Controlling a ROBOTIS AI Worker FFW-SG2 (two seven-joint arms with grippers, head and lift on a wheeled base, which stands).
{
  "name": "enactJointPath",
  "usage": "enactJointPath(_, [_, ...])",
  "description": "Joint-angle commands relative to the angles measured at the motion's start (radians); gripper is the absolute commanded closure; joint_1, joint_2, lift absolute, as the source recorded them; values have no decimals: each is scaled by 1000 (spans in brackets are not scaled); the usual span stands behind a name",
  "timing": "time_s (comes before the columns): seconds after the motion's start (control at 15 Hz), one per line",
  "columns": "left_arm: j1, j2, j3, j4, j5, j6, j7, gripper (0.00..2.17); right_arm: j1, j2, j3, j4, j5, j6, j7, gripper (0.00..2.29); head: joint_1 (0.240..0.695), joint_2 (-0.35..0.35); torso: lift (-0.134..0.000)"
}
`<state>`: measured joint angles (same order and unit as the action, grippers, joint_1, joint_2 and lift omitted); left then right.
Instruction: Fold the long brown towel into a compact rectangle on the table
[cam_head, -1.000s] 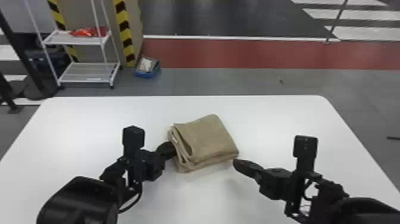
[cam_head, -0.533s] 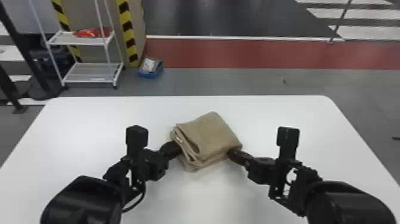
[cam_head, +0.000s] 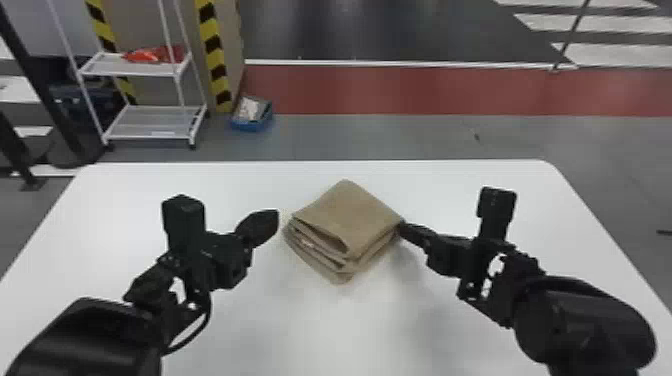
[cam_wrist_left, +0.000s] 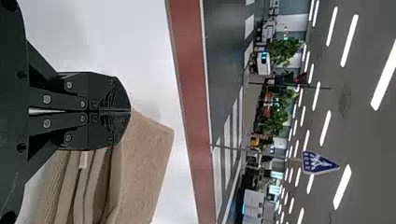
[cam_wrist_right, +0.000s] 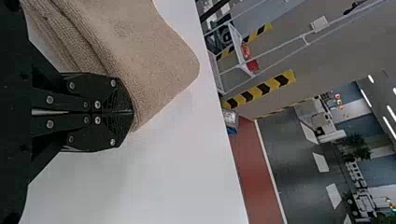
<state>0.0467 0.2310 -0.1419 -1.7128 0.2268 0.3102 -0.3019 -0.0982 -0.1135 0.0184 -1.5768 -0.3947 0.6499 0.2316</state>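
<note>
On the white table (cam_head: 340, 340), around the middle of the head view, sits the brown towel (cam_head: 350, 215), already folded into a chunky little stack with one corner facing me. The layers show along its near left side, slightly gappy, and a small pale tag (cam_head: 307, 244) peeks out between them.

Both my grippers are clenched, fingers pressed together. My left gripper (cam_head: 272, 220) is just beside the towel's left corner, with a bit of table between them in the head view, and it's holding nothing. My right gripper (cam_head: 404, 229) has its tips up against the towel's right side – touching it, but I can't see any cloth pinched between the fingers.

Past the table there's a white shelf rack (cam_head: 155, 127) with something red-orange (cam_head: 150, 55) on its upper shelf, and a blue bin (cam_head: 251, 122) on the floor near it.
</note>
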Motion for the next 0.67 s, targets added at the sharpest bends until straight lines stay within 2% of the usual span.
enactJointPath(0.0, [1,18,47,-4,26,-32,15,2020,-71,0,-2,95,2,-34,0,1865,695,-15,-119])
enactJointPath(0.33, [-38,21,33,97,28,-139,17,2020,-245,11,29,300,56,-117,3,1865,695,14,-119])
enactJointPath(0.47, [-74,14,-2,174,28,-173,17,2020,-201,8,20,248,51,-108,38,1865,695,15,-119])
enactJointPath(0.6, [-110,7,-48,257,22,-219,32,2020,-86,-6,-40,109,10,-68,77,1865,695,12,-119])
